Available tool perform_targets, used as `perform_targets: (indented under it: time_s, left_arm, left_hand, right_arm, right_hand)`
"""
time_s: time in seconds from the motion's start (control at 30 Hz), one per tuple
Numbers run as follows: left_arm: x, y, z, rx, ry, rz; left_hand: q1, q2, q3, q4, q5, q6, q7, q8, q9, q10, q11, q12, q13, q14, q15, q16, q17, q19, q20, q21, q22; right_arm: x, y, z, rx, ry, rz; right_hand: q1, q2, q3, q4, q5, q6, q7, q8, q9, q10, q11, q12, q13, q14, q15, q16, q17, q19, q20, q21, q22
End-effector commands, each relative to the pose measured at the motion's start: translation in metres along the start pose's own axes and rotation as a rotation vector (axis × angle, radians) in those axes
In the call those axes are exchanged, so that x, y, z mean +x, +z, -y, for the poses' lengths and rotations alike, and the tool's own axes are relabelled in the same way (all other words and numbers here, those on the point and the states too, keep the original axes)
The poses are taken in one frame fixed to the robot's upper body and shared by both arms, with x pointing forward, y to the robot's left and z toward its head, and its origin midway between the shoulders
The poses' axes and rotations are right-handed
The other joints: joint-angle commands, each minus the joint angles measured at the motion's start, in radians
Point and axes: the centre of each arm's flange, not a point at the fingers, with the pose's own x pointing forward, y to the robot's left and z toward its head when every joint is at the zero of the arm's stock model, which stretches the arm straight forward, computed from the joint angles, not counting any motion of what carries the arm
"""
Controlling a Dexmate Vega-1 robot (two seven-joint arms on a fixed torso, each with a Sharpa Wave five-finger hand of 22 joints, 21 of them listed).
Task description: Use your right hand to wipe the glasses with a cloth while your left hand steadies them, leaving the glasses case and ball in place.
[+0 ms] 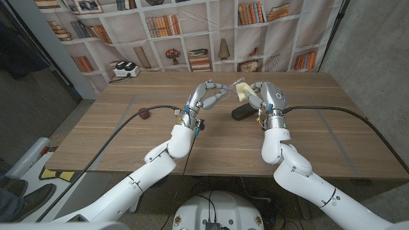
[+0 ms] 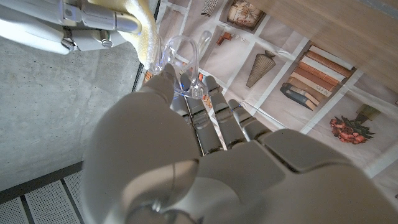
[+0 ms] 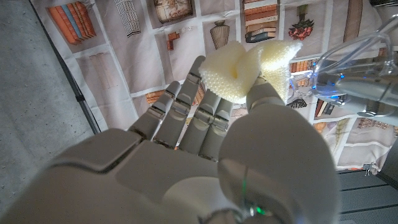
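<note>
The fingers (image 1: 206, 89) of the left hand (image 1: 203, 97) are curled around the clear glasses (image 1: 225, 91) and hold them above the counter (image 1: 128, 137). The right hand (image 1: 263, 96) pinches a pale yellow cloth (image 1: 243, 92) in its fingers, just at 3 o'clock of the glasses, with the cloth very near to the frame or touching it (the head view is too small to decide). Under the right hand, a dark glasses case (image 1: 243, 112) lies on the counter at about 5 o'clock from the glasses. A small dark red ball (image 1: 144, 114) lies well apart, at 9 o'clock of the left hand, beside a black cable (image 1: 115, 144). A white box (image 1: 125, 70) stands at the far edge of the counter, before a backdrop printed with bookshelves (image 1: 166, 29).

In the left wrist view, the fingertips (image 2: 166, 78) of the left hand grip the transparent frame of the glasses (image 2: 186, 53). The cloth (image 2: 147, 31) is held in the right hand (image 2: 87, 25) and touches the frame.

In the right wrist view, the right hand (image 3: 205, 149) holds the folded cloth (image 3: 239, 68) between thumb and fingers. The glasses (image 3: 357, 59) are just beside the cloth, at 3 o'clock of it.
</note>
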Motion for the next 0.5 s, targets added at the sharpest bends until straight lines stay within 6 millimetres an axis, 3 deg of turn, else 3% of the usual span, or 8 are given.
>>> perform_targets:
  time_s: [0.03, 0.5]
  left_arm:
    - [0.0017, -0.0031, -0.0023, 0.000, -0.012, 0.020]
    - [-0.0060, -0.0034, -0.0034, -0.001, 0.012, 0.016]
  left_hand:
    - [-0.004, 0.001, 0.017, 0.005, 0.005, 0.008, 0.000, 0.008, 0.005, 0.041, -0.036, 0.010, 0.005, 0.000, -0.090, -0.001, 0.003, -0.002, 0.001, -0.003, 0.002]
    - [-0.007, 0.000, 0.021, 0.005, 0.004, 0.008, -0.001, 0.007, 0.005, 0.040, -0.036, 0.010, 0.005, 0.001, -0.089, 0.000, 0.003, -0.002, 0.002, -0.003, 0.003]
  right_arm:
    - [-0.0077, 0.0108, -0.0023, 0.004, -0.011, 0.015]
    - [-0.0030, 0.0099, -0.0001, -0.006, -0.016, 0.033]
  right_hand:
    - [0.017, 0.021, 0.007, 0.002, 0.004, 0.079, -0.071, 0.005, 0.005, 0.058, -0.050, 0.003, 0.003, 0.010, -0.065, -0.001, 0.003, 0.001, 0.007, 0.000, 0.003]
    - [0.017, 0.021, 0.007, 0.002, 0.004, 0.079, -0.071, 0.004, 0.005, 0.059, -0.050, 0.002, 0.003, 0.011, -0.066, -0.001, 0.004, 0.000, 0.007, -0.001, 0.003]
